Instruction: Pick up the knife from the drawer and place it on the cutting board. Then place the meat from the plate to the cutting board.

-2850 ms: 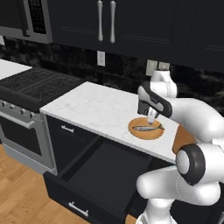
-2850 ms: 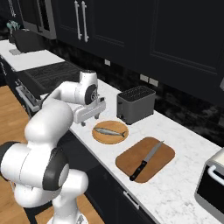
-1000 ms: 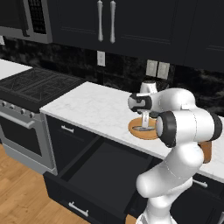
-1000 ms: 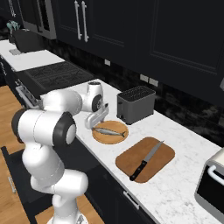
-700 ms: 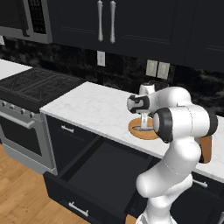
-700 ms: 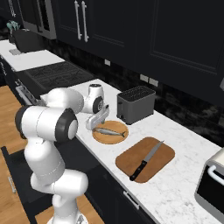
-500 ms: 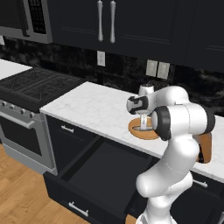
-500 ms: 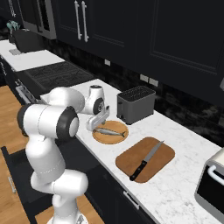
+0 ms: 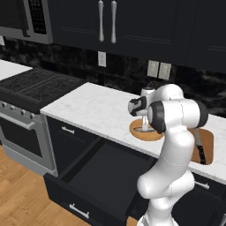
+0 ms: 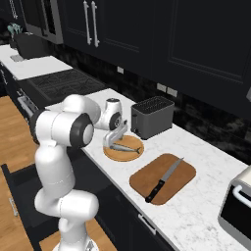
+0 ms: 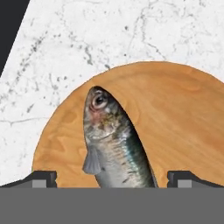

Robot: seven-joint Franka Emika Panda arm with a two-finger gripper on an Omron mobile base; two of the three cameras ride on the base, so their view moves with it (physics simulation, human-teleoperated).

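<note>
A white marble surface with grey veins tops the black cabinets. Directly on it lie a round tan-orange wooden plate, a rectangular brown wooden cutting board just beside it, and a dark grey slotted toaster behind the plate.

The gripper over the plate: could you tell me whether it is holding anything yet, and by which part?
Nothing is held: the gripper is open, its fingertips on either side of the fish lying on the plate.

A home kitchen: dark cabinets above a white marble bench, a gas stove with oven, a toaster, and wood flooring.
</note>
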